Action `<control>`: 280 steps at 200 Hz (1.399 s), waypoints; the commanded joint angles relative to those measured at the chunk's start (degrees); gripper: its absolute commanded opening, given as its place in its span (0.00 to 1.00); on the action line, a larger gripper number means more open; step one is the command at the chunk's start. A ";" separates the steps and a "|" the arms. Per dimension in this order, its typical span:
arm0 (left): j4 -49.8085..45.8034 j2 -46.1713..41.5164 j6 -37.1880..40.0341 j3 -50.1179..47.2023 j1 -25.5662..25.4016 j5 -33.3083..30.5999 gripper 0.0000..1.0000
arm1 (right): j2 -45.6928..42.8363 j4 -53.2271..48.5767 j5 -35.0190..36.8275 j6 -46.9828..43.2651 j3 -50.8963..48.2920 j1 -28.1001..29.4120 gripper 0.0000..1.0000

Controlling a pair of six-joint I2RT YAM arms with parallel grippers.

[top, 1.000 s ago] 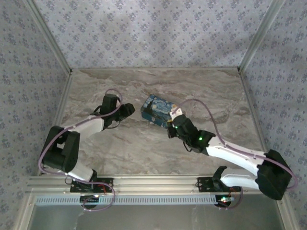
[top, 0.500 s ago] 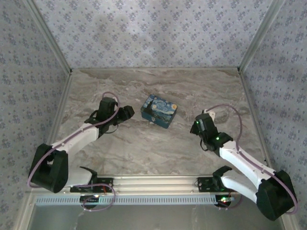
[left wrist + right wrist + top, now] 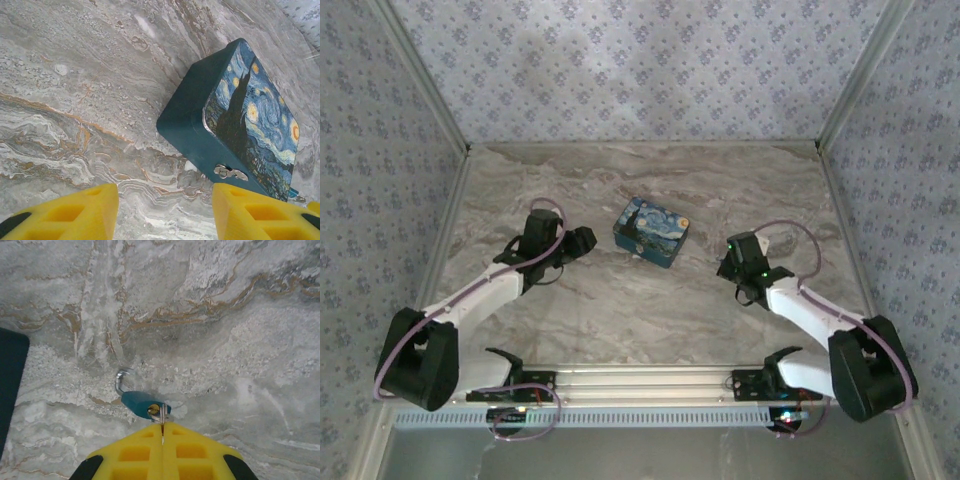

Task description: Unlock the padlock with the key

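Right gripper [image 3: 162, 430] pinches a small silver key [image 3: 161, 415] seated in the teal metal padlock [image 3: 141, 403], whose long axis and silver shackle [image 3: 120, 380] point away from it. Left gripper [image 3: 165, 202] gapes wide.

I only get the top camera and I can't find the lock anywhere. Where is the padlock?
Observer: In the right wrist view, the teal padlock is just ahead of the right gripper.
Operator: Is the key in it?
Observer: It looks so. The key meets the keyhole end, pinched by the shut gripper.
Operator: Is anything locking the box?
Observer: In the left wrist view, the silver latch on the box has nothing hanging on it.
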 commanded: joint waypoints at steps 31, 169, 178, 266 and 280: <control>-0.92 -2.07 0.44 -0.67 -0.33 -2.09 0.53 | 0.90 -0.05 -0.15 1.28 2.43 -0.14 0.10; -8.48 -5.91 5.56 2.08 4.49 -7.67 0.98 | -4.78 -12.00 8.20 -2.99 10.79 2.41 1.00; -10.21 -5.68 6.93 3.34 5.29 -8.14 0.98 | -4.32 -11.99 8.86 -3.78 11.94 2.43 1.00; -9.74 -2.46 30.81 7.10 9.69 -35.81 0.98 | 4.46 3.55 33.25 -25.14 17.78 3.19 1.00; -4.99 -1.19 33.52 5.36 11.36 -39.06 0.98 | 6.42 8.80 34.40 -28.02 15.69 1.15 1.00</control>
